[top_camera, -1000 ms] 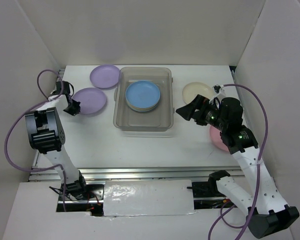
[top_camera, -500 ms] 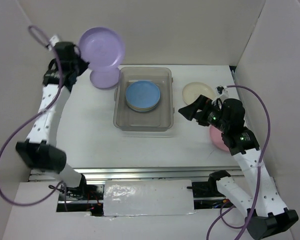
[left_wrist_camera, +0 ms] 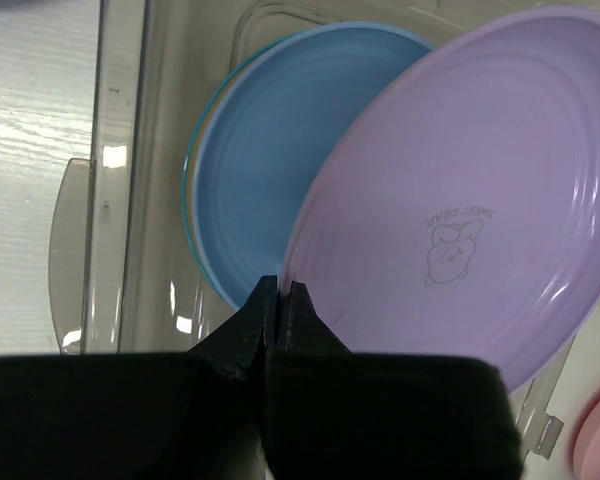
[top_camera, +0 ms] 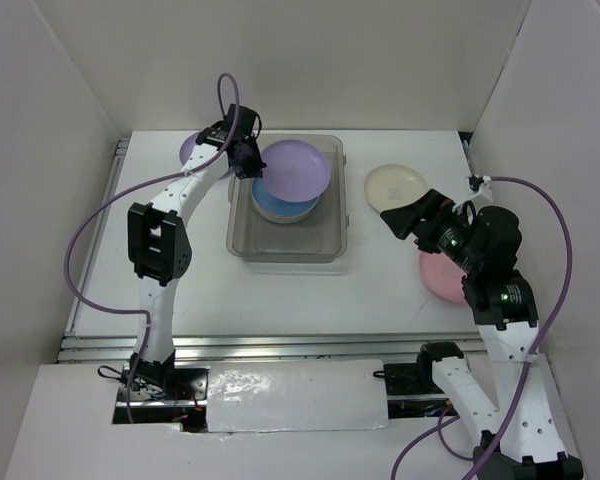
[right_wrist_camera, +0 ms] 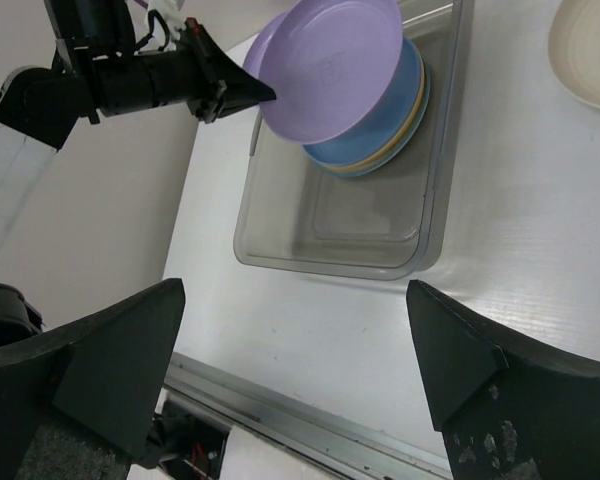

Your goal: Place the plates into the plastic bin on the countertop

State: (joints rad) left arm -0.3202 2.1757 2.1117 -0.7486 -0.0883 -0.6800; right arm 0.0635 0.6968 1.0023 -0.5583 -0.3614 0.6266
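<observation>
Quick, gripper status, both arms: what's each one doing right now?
Left gripper: shut on the lavender plate at its rim, above the plastic bin.
Right gripper: open, holding nothing.

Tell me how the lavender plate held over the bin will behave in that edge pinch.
Probably stiff: the lavender plate shows no bend though the left claw pinches only its rim. Likely light, since that small pinch carries it tilted. Its glossy surface looks slippery, so it might swivel in the grip.
</observation>
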